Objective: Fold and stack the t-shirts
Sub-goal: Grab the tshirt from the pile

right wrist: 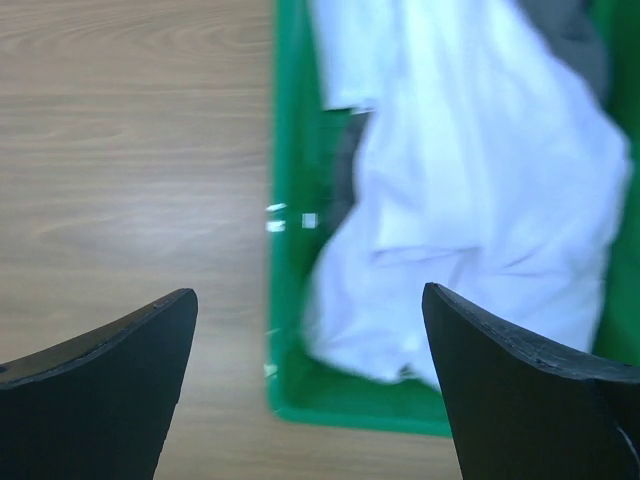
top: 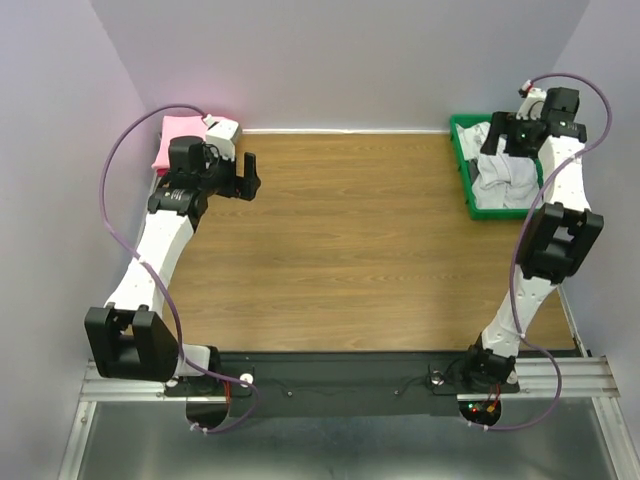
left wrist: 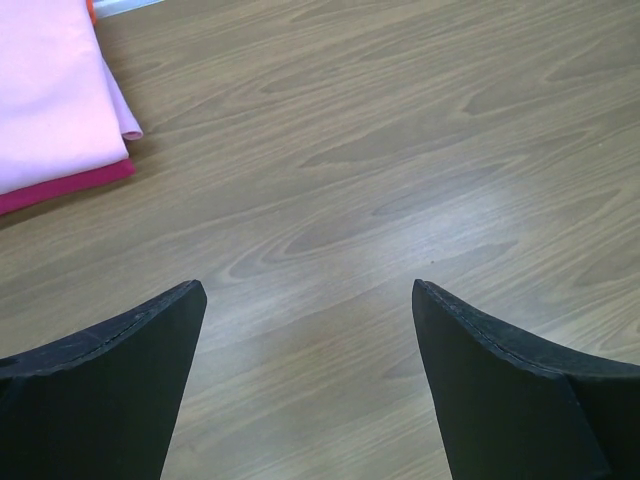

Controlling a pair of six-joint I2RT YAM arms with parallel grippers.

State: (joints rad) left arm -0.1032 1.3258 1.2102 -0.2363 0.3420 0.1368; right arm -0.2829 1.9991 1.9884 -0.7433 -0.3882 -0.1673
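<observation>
A pink t-shirt (top: 176,140) lies folded at the back left corner of the table; in the left wrist view this pink t-shirt (left wrist: 45,90) shows a darker pink layer under it. My left gripper (top: 244,177) (left wrist: 307,287) hangs open just right of it, over bare wood, holding nothing. A crumpled white t-shirt (top: 505,176) (right wrist: 480,200) fills the green tray (top: 464,160) (right wrist: 290,150). Dark grey cloth (right wrist: 585,45) shows under it. My right gripper (top: 495,138) (right wrist: 310,290) hovers open above the tray, empty.
The wooden table (top: 350,240) spreads between the two arms. The tray stands at the back right by the wall. A purple cable (top: 120,160) loops out from the left arm, and walls close the table on the left, back and right.
</observation>
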